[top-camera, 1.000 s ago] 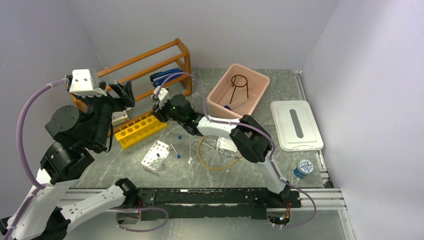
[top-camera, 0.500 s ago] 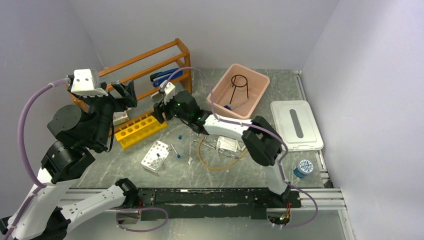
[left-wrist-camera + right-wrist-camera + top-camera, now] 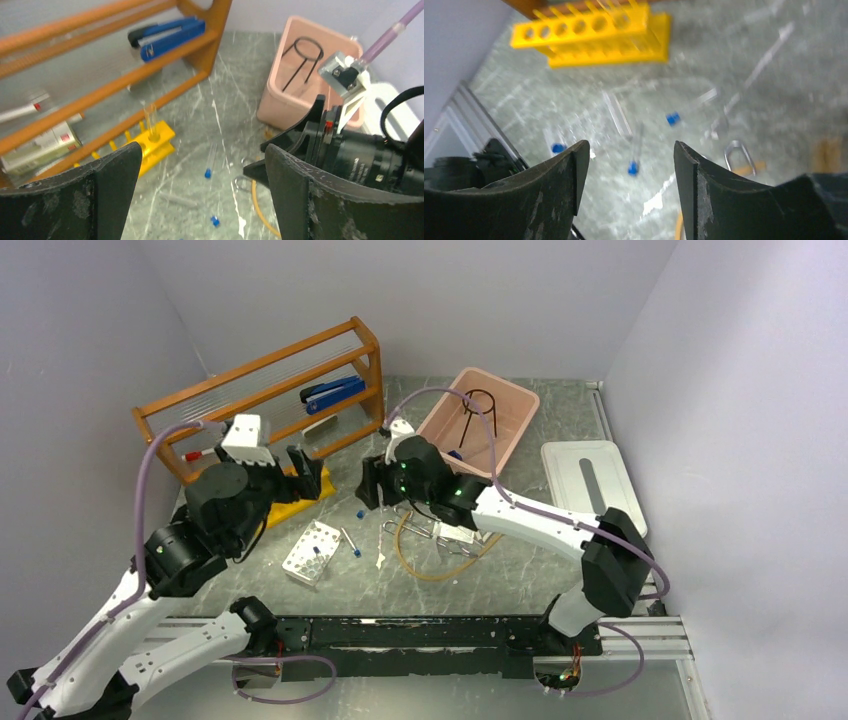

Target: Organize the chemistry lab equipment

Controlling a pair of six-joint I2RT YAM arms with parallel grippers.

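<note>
Hovering above the middle of the grey marbled surface, the left gripper [image 3: 203, 150] stands wide open and empty by the right end of the yellow plastic test-tube rack [image 3: 285, 502], and the right gripper [image 3: 630, 147] faces it with its jaws likewise parted on nothing. Small clear blue-capped vials [image 3: 352, 543] lie below them beside the amber rubber tube loop [image 3: 430, 578], while the black wire ring tripod [image 3: 480, 408] stands in the pink plastic bin [image 3: 522, 428] near the far edge
</note>
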